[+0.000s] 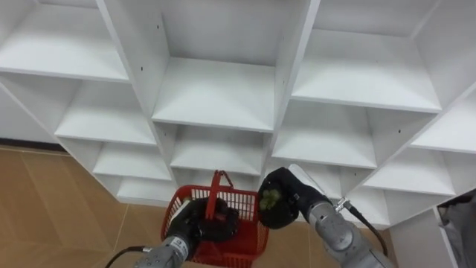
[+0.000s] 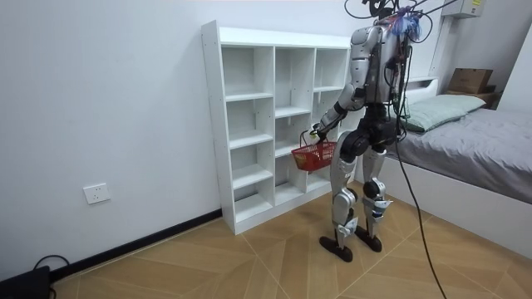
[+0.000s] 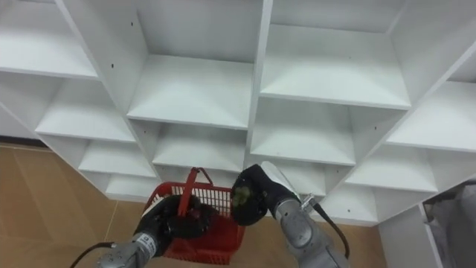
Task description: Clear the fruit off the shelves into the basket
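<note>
Fruit (image 1: 269, 198) — small, green, probably light and bruisable — sits in the curled fingers of the right hand (image 1: 288, 216) at three o'clock of the red basket (image 1: 250, 240), best cradled, not squeezed, while the left hand (image 1: 197, 223) clasps its handle (image 1: 216, 190) before the closet (image 1: 216, 93).

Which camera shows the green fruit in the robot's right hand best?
The left eye view: the fruit sits close up in the right hand, beside the basket. The right eye view is nearly the same; the room view makes it a speck.
</note>
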You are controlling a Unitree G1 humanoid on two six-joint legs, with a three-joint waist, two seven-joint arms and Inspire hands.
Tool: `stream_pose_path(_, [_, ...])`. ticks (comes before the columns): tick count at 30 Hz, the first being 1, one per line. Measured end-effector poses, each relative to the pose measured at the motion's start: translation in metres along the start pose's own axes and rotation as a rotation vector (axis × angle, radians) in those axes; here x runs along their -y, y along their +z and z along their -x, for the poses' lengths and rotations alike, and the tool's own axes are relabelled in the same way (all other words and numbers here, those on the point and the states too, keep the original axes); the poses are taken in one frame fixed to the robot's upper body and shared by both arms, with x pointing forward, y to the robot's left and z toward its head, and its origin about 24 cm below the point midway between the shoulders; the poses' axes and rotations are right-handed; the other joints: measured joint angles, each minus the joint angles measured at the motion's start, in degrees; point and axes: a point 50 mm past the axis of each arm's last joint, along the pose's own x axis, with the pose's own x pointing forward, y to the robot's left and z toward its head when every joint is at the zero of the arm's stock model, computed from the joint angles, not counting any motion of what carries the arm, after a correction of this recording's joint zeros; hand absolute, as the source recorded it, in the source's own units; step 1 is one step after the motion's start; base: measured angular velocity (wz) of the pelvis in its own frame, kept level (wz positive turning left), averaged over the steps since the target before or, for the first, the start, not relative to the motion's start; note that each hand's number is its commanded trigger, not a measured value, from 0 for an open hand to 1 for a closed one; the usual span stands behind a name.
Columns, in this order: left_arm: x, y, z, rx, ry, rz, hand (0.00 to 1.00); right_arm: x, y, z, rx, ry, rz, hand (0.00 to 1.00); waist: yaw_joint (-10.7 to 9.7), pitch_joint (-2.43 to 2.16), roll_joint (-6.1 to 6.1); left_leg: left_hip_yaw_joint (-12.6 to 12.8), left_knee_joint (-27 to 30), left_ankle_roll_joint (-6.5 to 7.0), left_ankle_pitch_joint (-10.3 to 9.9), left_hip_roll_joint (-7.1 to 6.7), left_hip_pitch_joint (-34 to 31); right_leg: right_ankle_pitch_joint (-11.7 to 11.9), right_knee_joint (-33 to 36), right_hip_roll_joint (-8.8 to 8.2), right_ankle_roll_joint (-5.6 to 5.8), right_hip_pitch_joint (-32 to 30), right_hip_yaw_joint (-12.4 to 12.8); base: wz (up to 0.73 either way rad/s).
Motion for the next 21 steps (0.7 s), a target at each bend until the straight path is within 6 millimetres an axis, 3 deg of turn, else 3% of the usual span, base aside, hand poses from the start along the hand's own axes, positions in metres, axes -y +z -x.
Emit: stream_pose_path(21, [0.006,-0.012,0.0,-0.062,-0.026,-0.087,1.0,-0.002,0.007,-0.004,0.004,0.024,0.065,1.0,0.1,-0.09,-0.37,-0.4,0.2,0.04,0.0,-0.52,-0.9,-0.1,0.1,0.01,0.1,-0.5,-1.2,0.01])
